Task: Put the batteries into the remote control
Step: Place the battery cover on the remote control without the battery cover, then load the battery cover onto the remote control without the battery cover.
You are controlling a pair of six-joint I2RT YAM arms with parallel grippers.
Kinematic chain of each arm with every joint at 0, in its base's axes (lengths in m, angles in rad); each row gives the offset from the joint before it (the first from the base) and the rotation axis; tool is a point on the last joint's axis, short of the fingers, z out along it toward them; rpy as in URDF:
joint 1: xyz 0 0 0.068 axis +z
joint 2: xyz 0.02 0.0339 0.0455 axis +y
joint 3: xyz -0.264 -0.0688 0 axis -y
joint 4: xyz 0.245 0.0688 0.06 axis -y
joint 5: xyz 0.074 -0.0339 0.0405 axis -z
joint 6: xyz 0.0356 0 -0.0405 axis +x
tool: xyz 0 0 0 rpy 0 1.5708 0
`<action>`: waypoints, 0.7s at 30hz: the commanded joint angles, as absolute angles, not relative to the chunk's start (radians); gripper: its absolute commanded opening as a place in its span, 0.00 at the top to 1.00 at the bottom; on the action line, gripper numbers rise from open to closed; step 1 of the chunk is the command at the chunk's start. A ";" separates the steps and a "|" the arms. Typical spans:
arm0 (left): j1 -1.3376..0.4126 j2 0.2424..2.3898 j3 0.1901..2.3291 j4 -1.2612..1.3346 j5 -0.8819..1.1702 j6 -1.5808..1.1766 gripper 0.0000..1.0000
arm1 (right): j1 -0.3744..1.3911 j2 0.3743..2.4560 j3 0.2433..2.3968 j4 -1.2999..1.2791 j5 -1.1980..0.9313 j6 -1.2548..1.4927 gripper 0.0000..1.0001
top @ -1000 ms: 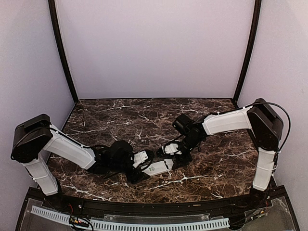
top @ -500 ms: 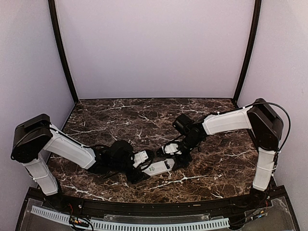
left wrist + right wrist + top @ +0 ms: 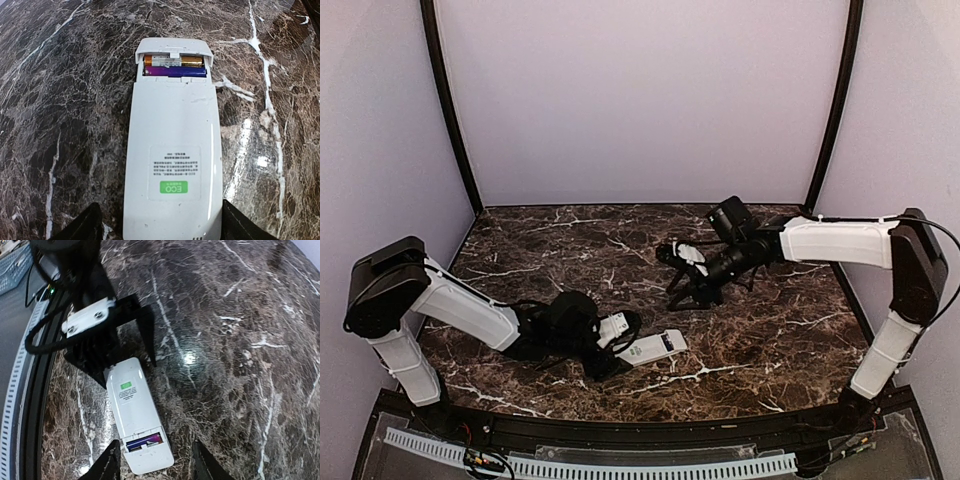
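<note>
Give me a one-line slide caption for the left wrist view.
Remote control face-down on marble table, two batteries showing at its far end, left fingers flanking its near end.

A dark brown desk (image 3: 770,340) with a marble pattern, white veins running all over it and a glossy sheen that throws back spots of light. One thing lies directly on it, the white remote control (image 3: 650,348), flat and back side up, near the front edge just left of the middle. Its battery bay is uncovered at one end, with batteries (image 3: 174,66) inside
</note>
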State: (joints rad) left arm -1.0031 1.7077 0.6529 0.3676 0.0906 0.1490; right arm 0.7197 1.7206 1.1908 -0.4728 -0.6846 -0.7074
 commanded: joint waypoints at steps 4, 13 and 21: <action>-0.998 1.756 0.657 0.239 0.069 0.167 0.22 | 0.662 1.696 1.158 -0.333 -0.534 0.159 0.84; -1.011 1.759 0.664 0.223 0.063 0.172 0.23 | 0.759 1.686 1.008 -0.242 -0.384 0.484 1.00; -1.016 1.777 0.678 0.210 0.051 0.169 0.25 | 0.831 1.755 0.997 -0.211 -0.340 0.530 1.00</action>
